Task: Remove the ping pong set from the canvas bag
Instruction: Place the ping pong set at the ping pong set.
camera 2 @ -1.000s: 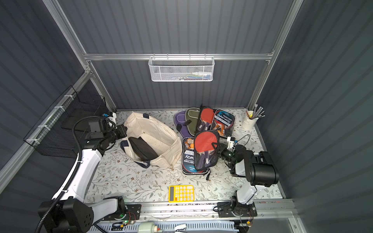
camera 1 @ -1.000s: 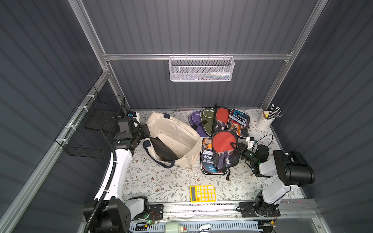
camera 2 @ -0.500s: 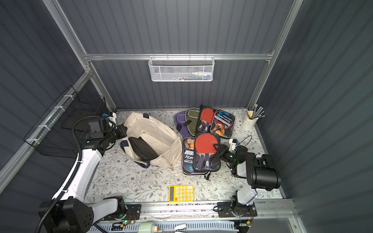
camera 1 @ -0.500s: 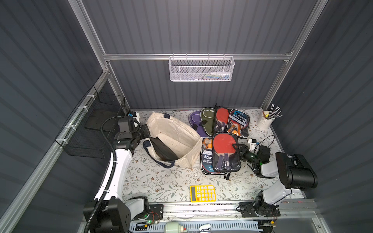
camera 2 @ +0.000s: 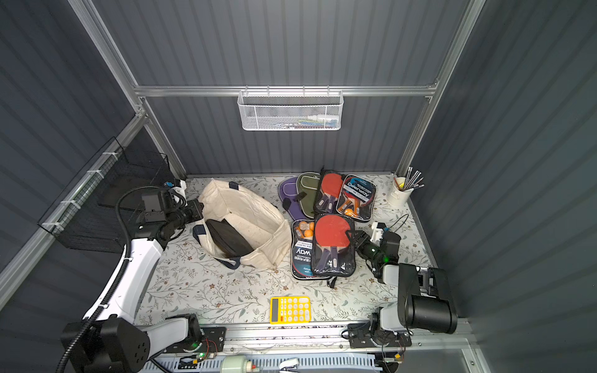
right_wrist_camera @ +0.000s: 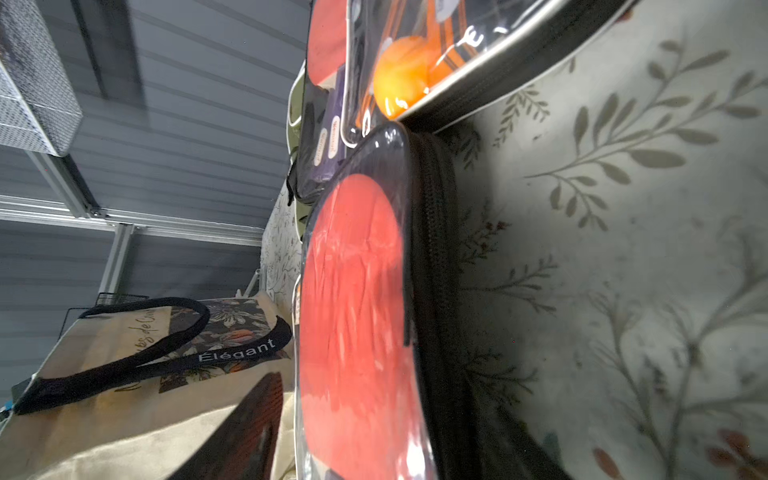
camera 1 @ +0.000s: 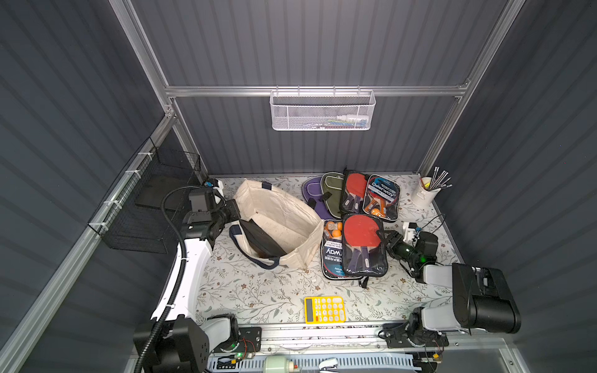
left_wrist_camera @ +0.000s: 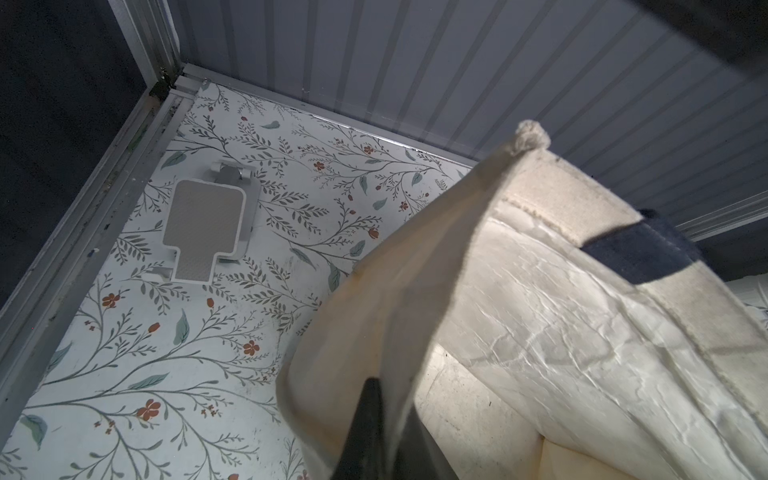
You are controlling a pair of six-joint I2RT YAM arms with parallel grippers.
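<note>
The ping pong set [camera 1: 361, 245], a red paddle in a clear zip case, lies flat on the table right of the canvas bag [camera 1: 284, 219], on top of a similar set [camera 1: 332, 258]. My right gripper [camera 1: 384, 237] is open at its right edge. In the right wrist view the case [right_wrist_camera: 353, 311] runs between the spread fingers [right_wrist_camera: 253, 411] without being pinched. My left gripper [camera 1: 233, 209] is shut on the bag's left rim, and the cream canvas [left_wrist_camera: 415, 257] is pinched between its dark fingers [left_wrist_camera: 365, 415]. A dark flat item [camera 1: 258, 240] lies inside the bag.
More paddle sets [camera 1: 371, 197] and purple and green cases [camera 1: 318, 197] lie at the back. A white cup of pens [camera 1: 426, 193] stands back right. A yellow calculator [camera 1: 324, 309] lies near the front edge. A black wire basket [camera 1: 145, 206] hangs on the left wall.
The right gripper has lowered the tilted ping pong set flat onto the other set and has opened its jaws. The left gripper and the bag have stayed in place.
</note>
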